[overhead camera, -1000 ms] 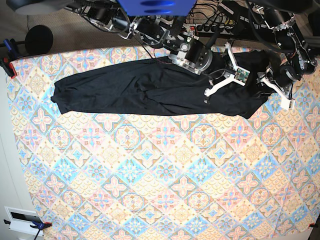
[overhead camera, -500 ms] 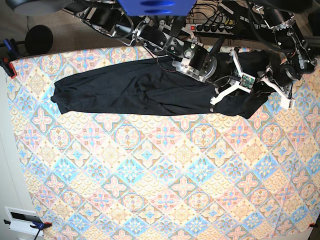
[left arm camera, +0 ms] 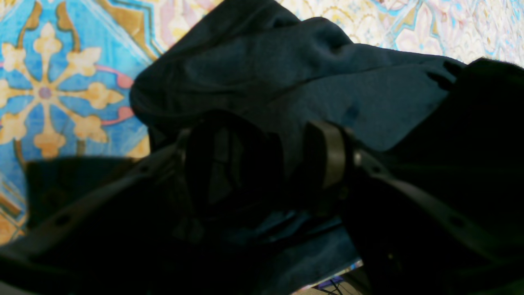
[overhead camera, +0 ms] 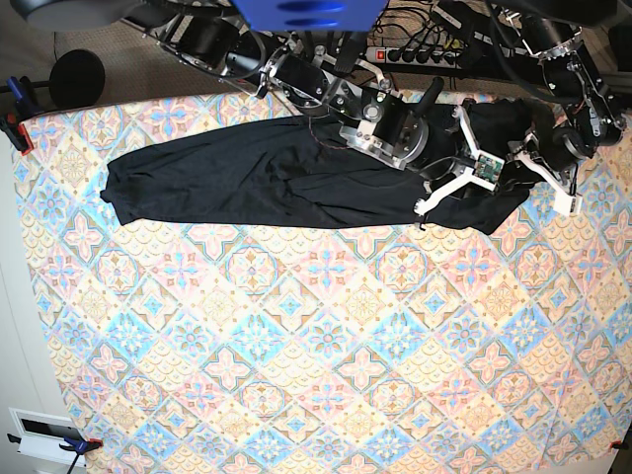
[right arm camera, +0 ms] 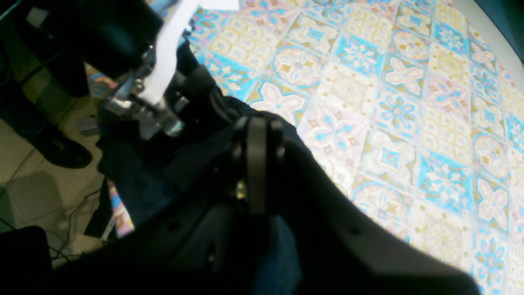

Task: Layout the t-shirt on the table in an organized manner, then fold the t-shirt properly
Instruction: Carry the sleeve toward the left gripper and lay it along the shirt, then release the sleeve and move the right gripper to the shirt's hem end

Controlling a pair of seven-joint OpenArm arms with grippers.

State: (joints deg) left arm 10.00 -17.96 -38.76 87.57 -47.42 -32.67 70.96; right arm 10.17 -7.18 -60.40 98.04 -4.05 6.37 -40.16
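The black t-shirt (overhead camera: 286, 173) lies stretched out in a long band across the far side of the table (overhead camera: 326, 336). My right arm (overhead camera: 385, 123) reaches over its right part. In the right wrist view my right gripper (right arm camera: 258, 123) is shut, its tips at the t-shirt's (right arm camera: 196, 155) edge; whether any fabric is pinched does not show. My left arm (overhead camera: 568, 143) stands at the shirt's right end. My left gripper (left arm camera: 294, 159) is open, and a bunched fold of the t-shirt (left arm camera: 286, 69) lies between its fingers (left arm camera: 331, 155).
A power strip (overhead camera: 425, 54) and cables run behind the table's far edge. Mostly black clamps (overhead camera: 14, 126) hold the cloth at the left edge. A white box (overhead camera: 44, 434) sits at the front left corner. Floor and cables (right arm camera: 49, 196) show beyond the table edge.
My right arm has moved to the right along the shirt, closer to the left gripper. The left arm has stayed where it was. Neither gripper has changed state.
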